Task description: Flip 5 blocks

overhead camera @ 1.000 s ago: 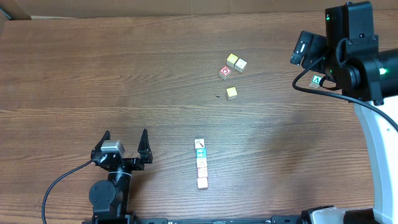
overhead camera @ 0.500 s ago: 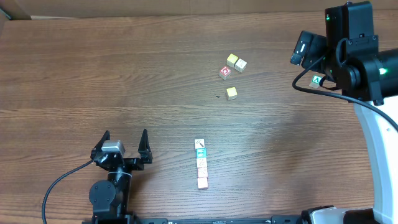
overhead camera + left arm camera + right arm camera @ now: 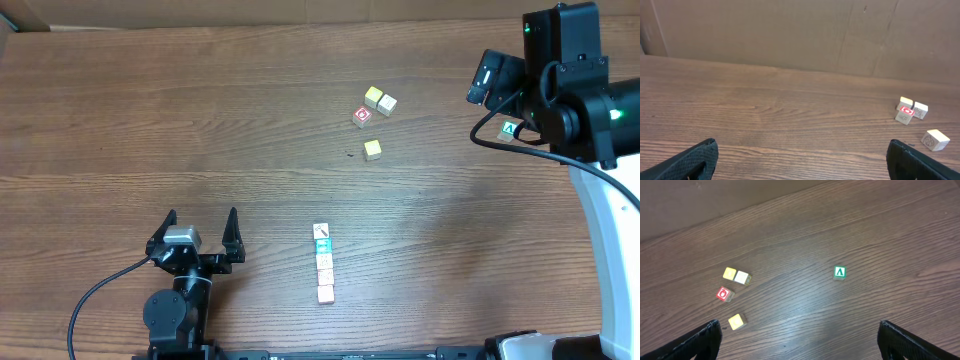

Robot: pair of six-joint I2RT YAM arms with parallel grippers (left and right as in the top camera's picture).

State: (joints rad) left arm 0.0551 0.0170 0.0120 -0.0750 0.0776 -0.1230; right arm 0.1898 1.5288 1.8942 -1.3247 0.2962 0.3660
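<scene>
Overhead: the five blocks (image 3: 324, 262) lie in one straight, touching row near the front edge of the table (image 3: 150, 120). The white one with a dark mark is at the far end, the teal one next, then three pale ones with pink prints. The left gripper (image 3: 201, 220) sits to the row's left, clearly apart from it, its jaws spread wide and empty, tips pointing toward the far edge. The right arm (image 3: 565, 90) hangs over the far right corner, well apart from the row, next to a green "A" cube (image 3: 510, 129). Between them lie a red-faced cube (image 3: 362, 116), two touching cream cubes (image 3: 379, 100) and a lone cream cube (image 3: 372, 149).

Left wrist: both fingers stand far apart at the lower corners, with bare wood between. The red-faced cube's cluster lies far right; the row is outside this frame.

Right wrist: the right gripper (image 3: 799, 332) is released, jaws wide, holding nothing. Only the loose cubes lie below it.
</scene>
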